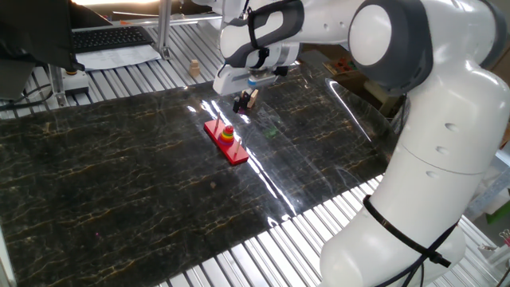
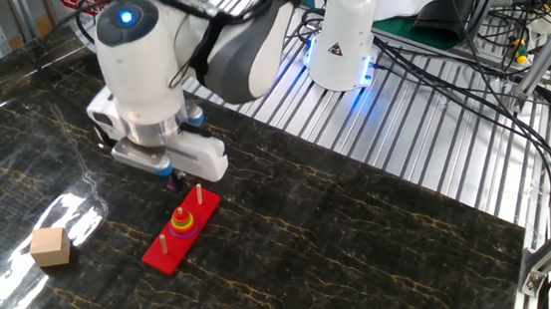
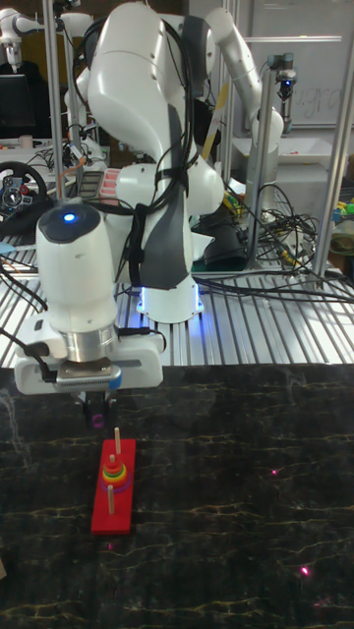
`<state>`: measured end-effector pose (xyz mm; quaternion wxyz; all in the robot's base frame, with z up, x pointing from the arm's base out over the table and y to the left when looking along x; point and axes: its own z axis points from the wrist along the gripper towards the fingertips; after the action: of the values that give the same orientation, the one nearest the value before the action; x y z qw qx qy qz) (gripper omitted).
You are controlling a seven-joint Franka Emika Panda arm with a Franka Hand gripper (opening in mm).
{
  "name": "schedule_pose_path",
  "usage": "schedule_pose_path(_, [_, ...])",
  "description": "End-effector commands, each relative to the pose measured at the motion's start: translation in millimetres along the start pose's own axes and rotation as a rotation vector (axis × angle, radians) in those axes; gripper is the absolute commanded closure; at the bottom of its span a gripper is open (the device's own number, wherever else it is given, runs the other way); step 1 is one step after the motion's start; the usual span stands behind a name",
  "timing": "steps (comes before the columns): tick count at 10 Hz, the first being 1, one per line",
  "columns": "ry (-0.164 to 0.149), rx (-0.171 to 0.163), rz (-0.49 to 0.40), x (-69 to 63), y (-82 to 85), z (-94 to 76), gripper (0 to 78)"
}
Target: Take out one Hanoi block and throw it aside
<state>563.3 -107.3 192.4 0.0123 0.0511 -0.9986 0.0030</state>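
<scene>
My gripper (image 3: pixel 97 413) hangs a little above the far end of the red base (image 3: pixel 111 516), shut on the Hanoi block (image 3: pixel 97 421), a tiny purplish ring that shows between the fingertips. In the other fixed view the same ring (image 2: pixel 170 185) peeks out under the gripper (image 2: pixel 170 179), just behind the base (image 2: pixel 161 259). A stack of coloured rings (image 2: pixel 182 223) sits on the middle peg, with bare pegs on either side. In one fixed view the gripper (image 1: pixel 244 102) is up and behind the ring stack (image 1: pixel 228 135).
A tan wooden cube (image 2: pixel 51 246) lies on the dark marble mat to the left of the base. Metal slats border the mat. A keyboard (image 1: pixel 111 37) and a small wooden piece (image 1: pixel 194 68) lie beyond the mat's far edge. Cables trail near the robot's foot (image 2: pixel 341 49).
</scene>
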Motion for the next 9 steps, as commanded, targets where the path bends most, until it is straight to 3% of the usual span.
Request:
schedule_pose_path(1, [0.002, 0.037, -0.017, -3.1, -13.0, -4.3, 76.4])
schedule_pose_path(4, [0.000, 0.033, -0.031, -3.4, -22.1, 8.6, 76.4])
schedule_pose_path(7, [-0.006, 0.029, -0.063, -7.0, -37.3, 32.8, 76.4])
schedule_pose_path(9, [0.001, 0.028, -0.067, -10.5, -41.4, 36.9, 76.4])
